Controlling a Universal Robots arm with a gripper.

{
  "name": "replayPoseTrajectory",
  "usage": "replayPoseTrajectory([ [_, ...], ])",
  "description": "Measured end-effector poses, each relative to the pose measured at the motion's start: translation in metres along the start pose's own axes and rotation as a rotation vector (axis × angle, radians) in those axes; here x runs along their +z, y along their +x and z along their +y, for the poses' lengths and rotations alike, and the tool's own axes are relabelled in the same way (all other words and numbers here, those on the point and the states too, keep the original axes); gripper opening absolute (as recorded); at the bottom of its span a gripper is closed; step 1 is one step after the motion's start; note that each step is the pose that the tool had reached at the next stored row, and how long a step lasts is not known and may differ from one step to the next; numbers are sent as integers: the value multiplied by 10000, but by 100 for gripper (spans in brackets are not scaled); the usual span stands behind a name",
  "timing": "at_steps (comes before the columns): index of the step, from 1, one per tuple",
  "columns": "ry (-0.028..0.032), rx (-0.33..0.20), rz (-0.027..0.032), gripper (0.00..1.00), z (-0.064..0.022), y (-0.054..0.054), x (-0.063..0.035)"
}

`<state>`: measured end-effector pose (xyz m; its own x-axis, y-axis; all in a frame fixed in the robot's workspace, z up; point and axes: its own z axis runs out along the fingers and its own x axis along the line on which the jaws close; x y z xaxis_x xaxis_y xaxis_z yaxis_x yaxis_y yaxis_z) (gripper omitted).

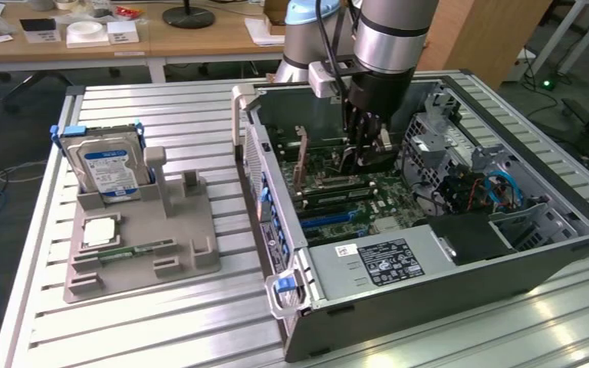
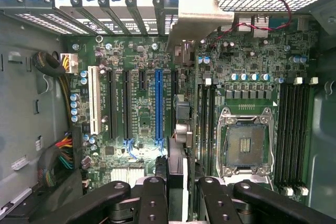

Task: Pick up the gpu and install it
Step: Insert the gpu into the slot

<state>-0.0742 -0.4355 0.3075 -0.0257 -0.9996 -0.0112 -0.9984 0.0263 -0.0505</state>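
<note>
Tool [image 2: 179, 195]: clamped on my dark green, silver-bracketed card [image 2: 199, 14].
Risk: misaligned over green motherboard [image 2: 142, 106] slots, I'd jam it.

Can't read the print on the power-supply label [image 1: 385, 261] or the hard drive [image 1: 110, 165] sticker: too small. Can't follow the arm [image 1: 386, 38] past the exterior view's upper edge, which cuts it off. Can't see either face of the gpu [image 2: 177, 163] in the wrist view: edge-on, near end buried between the gripper [image 2: 181, 184] fingers, themselves cut by the picture's edge. Can't tell whether card meets slot.
</note>
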Motion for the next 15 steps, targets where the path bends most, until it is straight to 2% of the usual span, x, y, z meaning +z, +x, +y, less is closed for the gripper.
replayPoseTrajectory([
  [10,-1,-2,1,27,36,7,28],
  [15,1,-1,-1,27,36,84,56],
])
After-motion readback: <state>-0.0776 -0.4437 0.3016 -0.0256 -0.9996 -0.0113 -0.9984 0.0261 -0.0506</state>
